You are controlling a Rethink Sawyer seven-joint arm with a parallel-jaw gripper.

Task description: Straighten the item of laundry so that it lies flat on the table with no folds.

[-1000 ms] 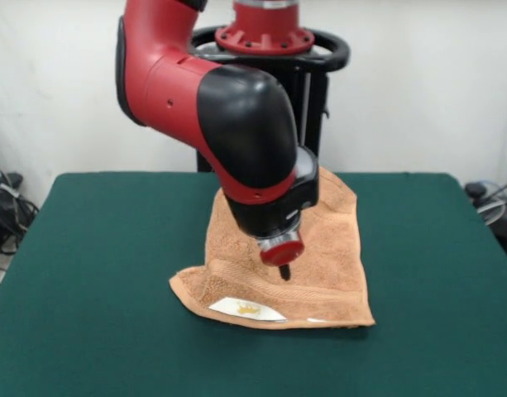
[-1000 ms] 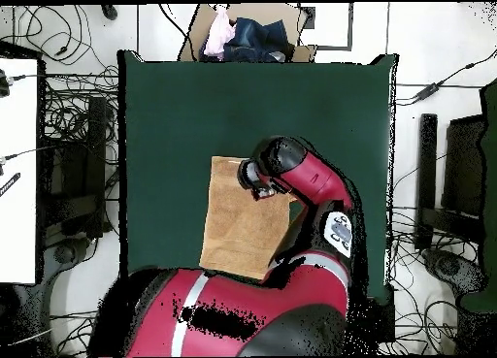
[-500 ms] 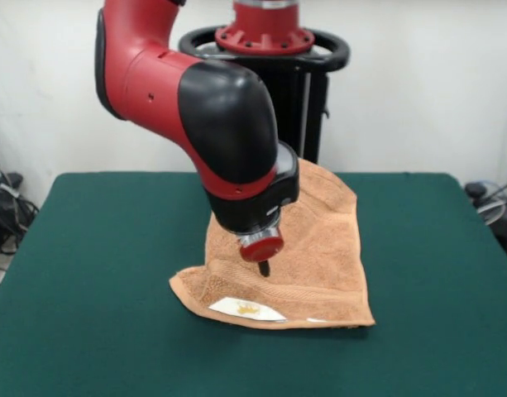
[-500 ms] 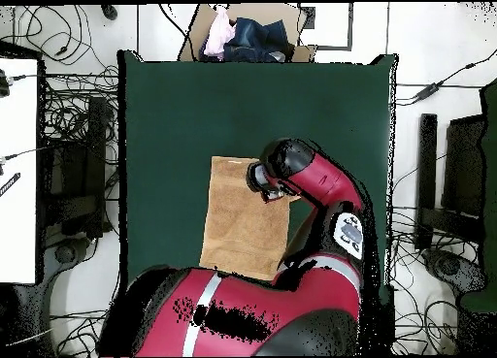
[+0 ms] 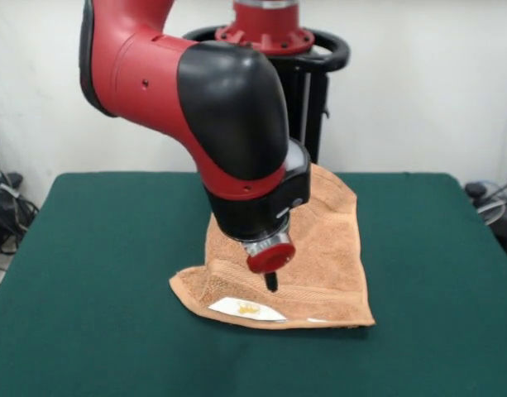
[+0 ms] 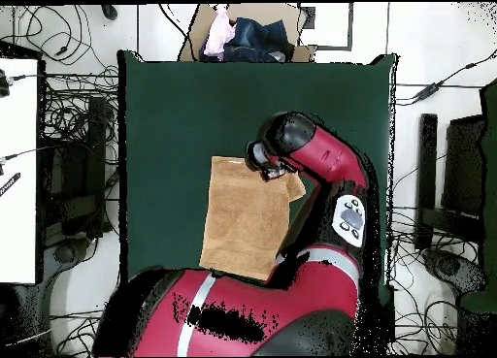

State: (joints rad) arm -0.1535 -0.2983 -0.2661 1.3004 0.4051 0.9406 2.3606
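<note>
Front and overhead views of a single red and black arm point(image 5: 212, 124) over a dark green tabletop point(image 5: 88, 273). The arm descends from above and ends in a red disc-shaped flange point(image 5: 270, 256), below which a thin dark tip marks the jaws point(image 5: 271, 282). Only this one narrow tip is visible, so whether the jaws are released or clenched cannot be told.

The peach-orange towel point(image 5: 327, 248) lies directly beneath the jaws and extends away from them on all sides. The tip is well above the towel and, in the front view, lines up with the woven border band point(image 5: 319, 291) that runs across the towel on the camera side of the jaws. Just beyond that band, toward the camera and slightly to the picture's left of the jaws, a turned-over strip of towel shows a small white label point(image 5: 246, 309) with a yellow mark. The towel edge on that side is doubled over, and its corner to the picture's left of the jaws bulges upward rather than lying flat. Behind the jaws the towel runs away toward the tabletop's far edge, partly hidden by the arm.

In the overhead view the towel point(image 6: 243, 218) appears as an elongated quadrilateral on the tabletop point(image 6: 165, 131), with the arm's wrist point(image 6: 277, 155) over one of its corners. A cardboard box point(image 6: 257, 29) holding clothes sits past the tabletop's edge, well apart from the jaws.
</note>
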